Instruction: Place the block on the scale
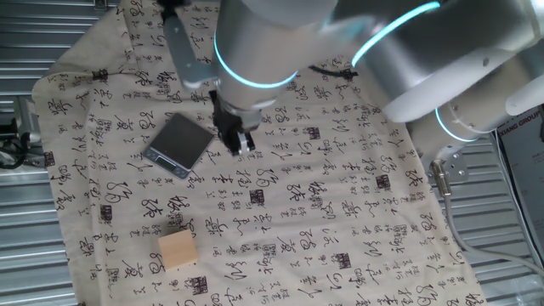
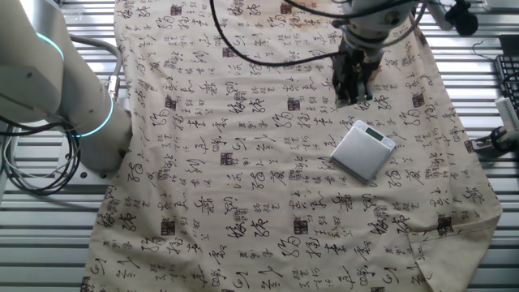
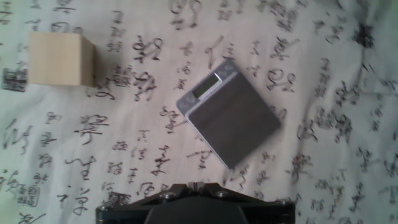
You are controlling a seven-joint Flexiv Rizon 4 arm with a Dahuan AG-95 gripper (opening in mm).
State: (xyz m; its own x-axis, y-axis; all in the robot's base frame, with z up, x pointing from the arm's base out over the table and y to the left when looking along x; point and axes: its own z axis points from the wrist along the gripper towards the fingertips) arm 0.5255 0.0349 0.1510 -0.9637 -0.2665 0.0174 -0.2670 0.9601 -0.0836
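Note:
The block (image 1: 178,250) is a light tan wooden cube on the patterned cloth near the front edge; in the hand view it (image 3: 61,59) lies at the upper left. The scale (image 1: 178,144) lies flat with a dark platform and a silver strip; it also shows in the other fixed view (image 2: 364,150) and the hand view (image 3: 230,118). My gripper (image 1: 240,140) hangs above the cloth just right of the scale, far from the block. It also shows in the other fixed view (image 2: 354,89). In the hand view my gripper (image 3: 194,185) has its fingers together and holds nothing.
A cream cloth (image 1: 340,212) printed with black characters covers the table. The robot's base (image 2: 49,89) and cables stand at one side. A black cable (image 2: 268,57) loops over the cloth near the arm. Ribbed metal (image 1: 25,246) shows beyond the cloth edges.

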